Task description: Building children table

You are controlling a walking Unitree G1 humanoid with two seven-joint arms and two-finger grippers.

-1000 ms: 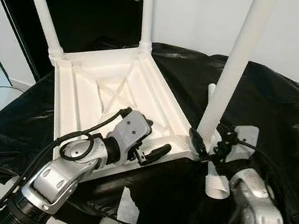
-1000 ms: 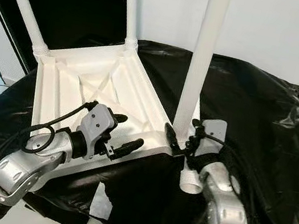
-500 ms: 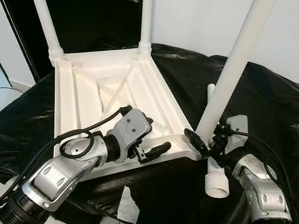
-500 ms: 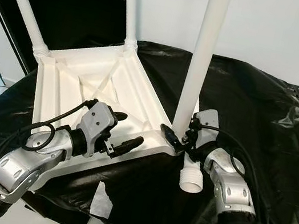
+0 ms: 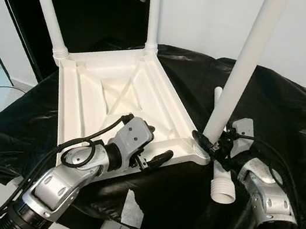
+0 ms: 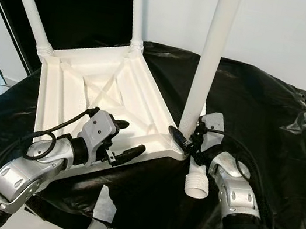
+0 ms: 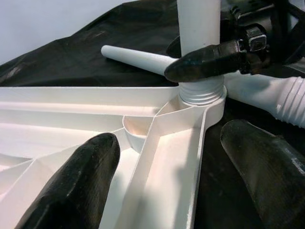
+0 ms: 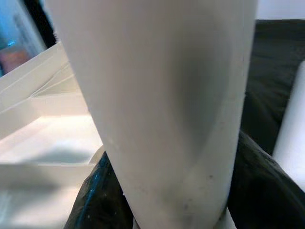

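Upturned white tabletop point(image 5: 108, 98) on black sheet point(image 5: 283, 114). Right gripper point(image 5: 206, 144) pinching corner leg point(image 5: 241, 71) at base. Left gripper point(image 5: 154, 157) spread, straddling tabletop edge. Loose leg point(image 5: 219, 182) beside.

Your counter point(image 5: 295, 116) is draped in black plastic sheeting. On it you have the upturned white tabletop point(image 5: 114, 99). A loose white leg point(image 5: 220, 180) lies just beside its near corner.

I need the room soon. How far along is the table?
Two legs stand in the upturned tabletop. The right gripper clasps the third leg at its socket while the left gripper straddles the rim. The fourth leg lies loose on the black sheet.
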